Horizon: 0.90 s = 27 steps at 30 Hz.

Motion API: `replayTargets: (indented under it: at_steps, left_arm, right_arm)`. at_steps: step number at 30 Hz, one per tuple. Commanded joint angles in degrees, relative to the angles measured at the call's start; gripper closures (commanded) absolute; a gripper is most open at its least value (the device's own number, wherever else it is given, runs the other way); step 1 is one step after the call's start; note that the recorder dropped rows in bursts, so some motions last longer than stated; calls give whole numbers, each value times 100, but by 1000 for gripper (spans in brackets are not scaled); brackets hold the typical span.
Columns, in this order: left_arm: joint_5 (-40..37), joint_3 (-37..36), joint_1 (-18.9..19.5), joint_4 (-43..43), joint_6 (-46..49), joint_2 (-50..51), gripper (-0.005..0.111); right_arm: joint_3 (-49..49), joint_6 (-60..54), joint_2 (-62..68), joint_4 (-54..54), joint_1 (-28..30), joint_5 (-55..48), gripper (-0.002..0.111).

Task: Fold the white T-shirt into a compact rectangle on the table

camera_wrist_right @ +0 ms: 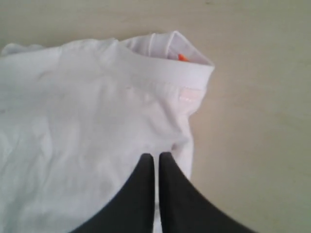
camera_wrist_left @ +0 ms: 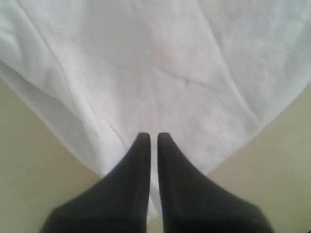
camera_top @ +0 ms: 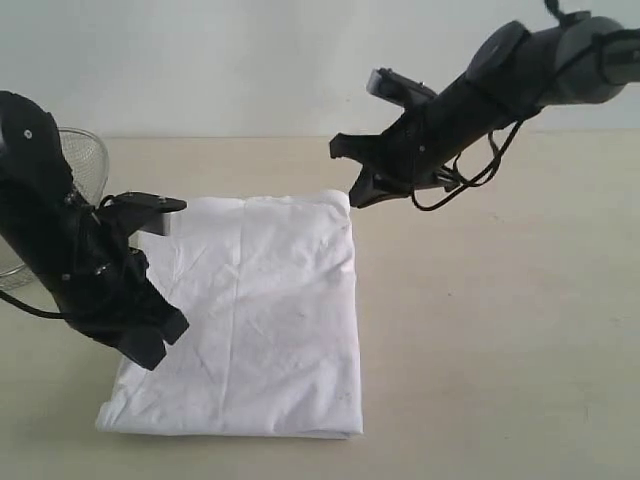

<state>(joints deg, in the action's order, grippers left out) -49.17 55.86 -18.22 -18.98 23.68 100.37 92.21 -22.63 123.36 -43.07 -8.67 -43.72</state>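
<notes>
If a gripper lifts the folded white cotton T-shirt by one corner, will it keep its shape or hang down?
The white cotton T-shirt is probably floppy: its creased layers would likely sag and unfold. Pushed on the matte beige table, it may bunch up rather than slide whole.

A plain, pale grey-green wall (camera_top: pixel 250 60) stands behind, under soft, even light
</notes>
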Motion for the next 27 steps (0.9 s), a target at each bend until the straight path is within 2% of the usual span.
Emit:
replayTargets:
  at_steps: [1, 6, 14, 18, 27]
  left_arm:
    - [-58, -20, -33, -51, 33, -65, 102]
    - [-20, -20, -33, -51, 33, -65, 102]
    - [-11, -20, -33, -90, 33, -65, 102]
    - [-12, -20, -33, -119, 33, -65, 102]
    - [-175, -20, -33, -119, 47, -65, 102]
  right_arm:
    - [-244, -216, -426, -95, -146, -642, 108]
    - [-1237, -413, -629, -153, -502, -187, 108]
    - [-2463, -1160, -618, -861, -618, 550, 108]
    - [-2608, -1169, -618, -821, -618, 796, 108]
    - [-2608, -1393, -1461, -1089, -618, 303, 108]
